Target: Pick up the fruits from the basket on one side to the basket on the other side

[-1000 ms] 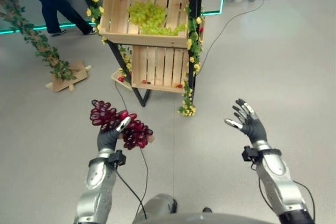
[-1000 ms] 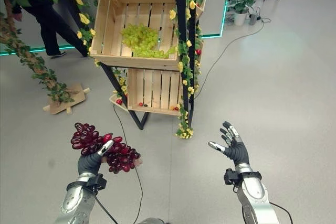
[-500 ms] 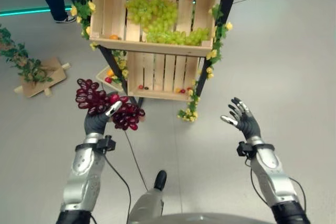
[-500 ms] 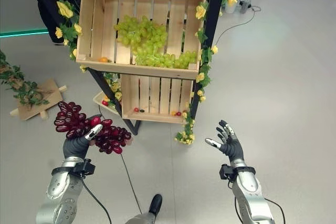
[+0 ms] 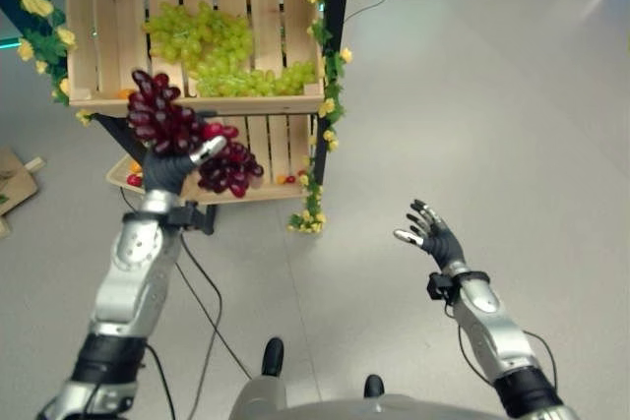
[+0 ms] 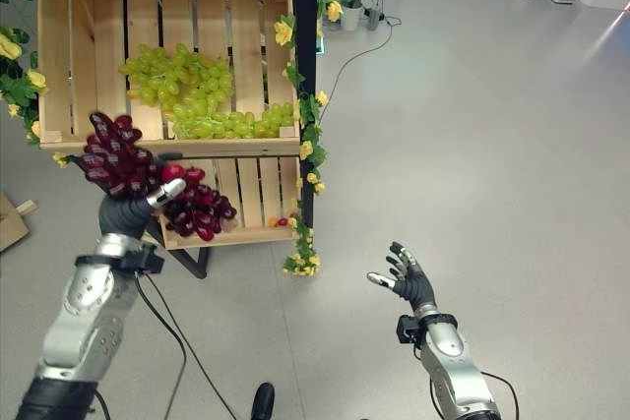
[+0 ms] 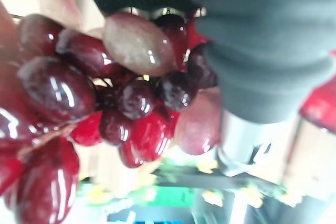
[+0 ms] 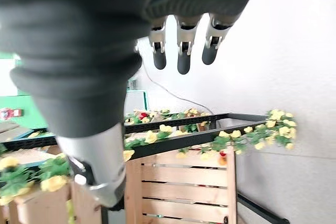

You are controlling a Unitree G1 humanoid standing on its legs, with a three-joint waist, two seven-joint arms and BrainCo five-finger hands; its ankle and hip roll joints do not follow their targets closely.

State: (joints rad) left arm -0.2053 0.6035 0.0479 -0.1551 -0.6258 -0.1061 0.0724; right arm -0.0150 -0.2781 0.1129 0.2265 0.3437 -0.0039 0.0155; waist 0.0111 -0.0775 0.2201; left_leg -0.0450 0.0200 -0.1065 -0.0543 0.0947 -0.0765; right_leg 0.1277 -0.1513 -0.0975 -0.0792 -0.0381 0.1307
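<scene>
Holding a bunch of red grapes (image 5: 187, 140): left hand (image 5: 165, 170) has fingers and thumb curled round the bunch, raised in front of the wooden rack. Bunch spills out both sides of the hand, one lobe up against the front edge of the upper crate (image 5: 94, 36), the other hanging in front of the lower crate (image 5: 266, 145). Left wrist view shows the red grapes pressed right against the hand's dark cover (image 7: 252, 40), glossy berries packed tight between thumb and fingers.

Upper crate holds green grapes (image 5: 212, 46), heaped toward the middle and right of its slatted floor. Lower crate has a few small red and orange fruits (image 6: 281, 222) along its front edge. Black frame post (image 5: 333, 36) carries a garland of yellow flowers (image 5: 313, 209) running down to the floor.

Right hand (image 5: 428, 235) hangs well apart from the rack, out over bare grey floor (image 5: 512, 105), fingers spread and relaxed, holding and touching nothing. Right wrist view confirms: fingers (image 8: 181, 51) straight, thumb apart, nothing between them.
</scene>
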